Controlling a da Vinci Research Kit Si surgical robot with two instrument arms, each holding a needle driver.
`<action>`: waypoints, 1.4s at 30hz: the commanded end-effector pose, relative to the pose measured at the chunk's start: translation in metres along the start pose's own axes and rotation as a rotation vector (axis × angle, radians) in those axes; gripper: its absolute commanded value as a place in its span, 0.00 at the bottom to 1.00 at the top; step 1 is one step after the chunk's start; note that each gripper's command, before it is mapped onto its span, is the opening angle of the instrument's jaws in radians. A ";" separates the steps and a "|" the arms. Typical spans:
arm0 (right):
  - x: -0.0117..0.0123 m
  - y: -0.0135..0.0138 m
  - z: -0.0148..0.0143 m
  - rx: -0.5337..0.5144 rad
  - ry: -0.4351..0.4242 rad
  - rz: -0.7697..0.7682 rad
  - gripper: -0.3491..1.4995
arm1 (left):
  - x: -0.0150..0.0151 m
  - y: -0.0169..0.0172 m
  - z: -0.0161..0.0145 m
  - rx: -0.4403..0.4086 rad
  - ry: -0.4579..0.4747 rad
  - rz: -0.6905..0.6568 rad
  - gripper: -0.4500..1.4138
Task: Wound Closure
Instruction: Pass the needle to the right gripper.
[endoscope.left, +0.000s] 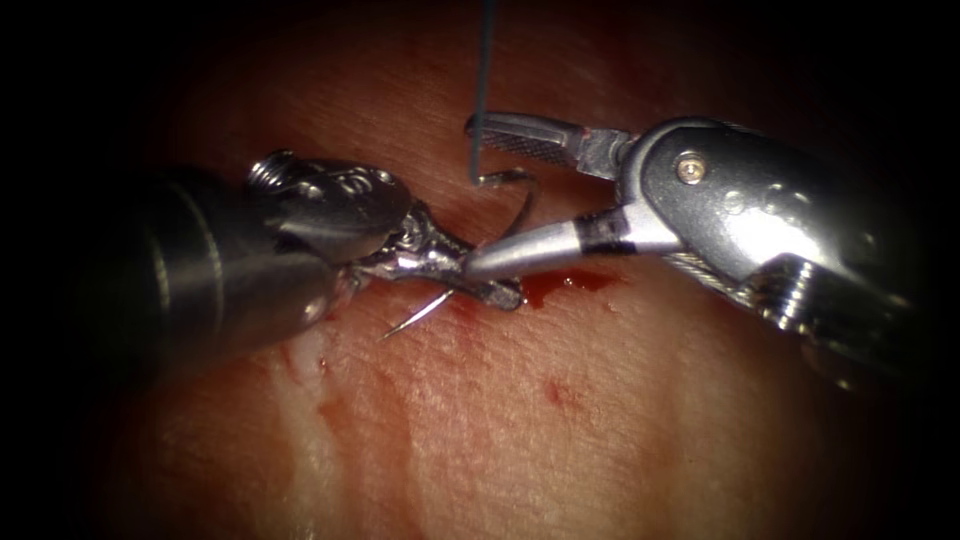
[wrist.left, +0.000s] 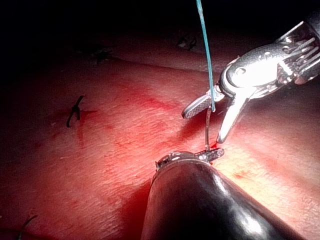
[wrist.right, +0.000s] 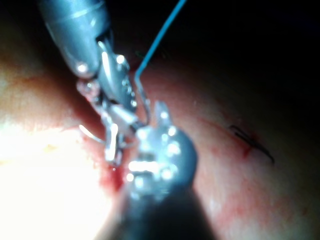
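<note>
My left tool (endoscope.left: 505, 293) comes in from the left, jaws shut on the curved needle (endoscope.left: 523, 205) about a third of the way back from its point. The point (endoscope.left: 392, 330) sticks out bare toward the lower left, just above the tissue (endoscope.left: 480, 430). The needle's tail arcs up to the blue thread (endoscope.left: 483, 90), which runs straight up. My right tool (endoscope.left: 470, 195) is open, one jaw above the tail and the other against the left tool's jaws. In the left wrist view the needle (wrist.left: 207, 127) rises between the right tool's jaws (wrist.left: 204, 126).
Red fluid (endoscope.left: 565, 283) pools in the cut just right of the left tool's jaws, with a small spot (endoscope.left: 558, 393) lower down. Dark finished stitches (wrist.left: 75, 111) sit further along the tissue.
</note>
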 end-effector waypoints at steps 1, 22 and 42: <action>0.0005 0.0003 0.0006 -0.020 -0.002 -0.003 0.98 | 0.0005 -0.0006 0.0006 0.003 0.011 0.002 0.00; 0.0000 -0.0018 0.0011 -0.455 -0.080 0.052 0.80 | 0.0003 -0.0003 0.0004 0.045 0.194 -0.040 0.00; -0.0015 -0.0018 0.0015 -0.426 -0.085 0.017 0.00 | 0.0001 0.0001 0.0004 0.050 0.203 -0.042 0.00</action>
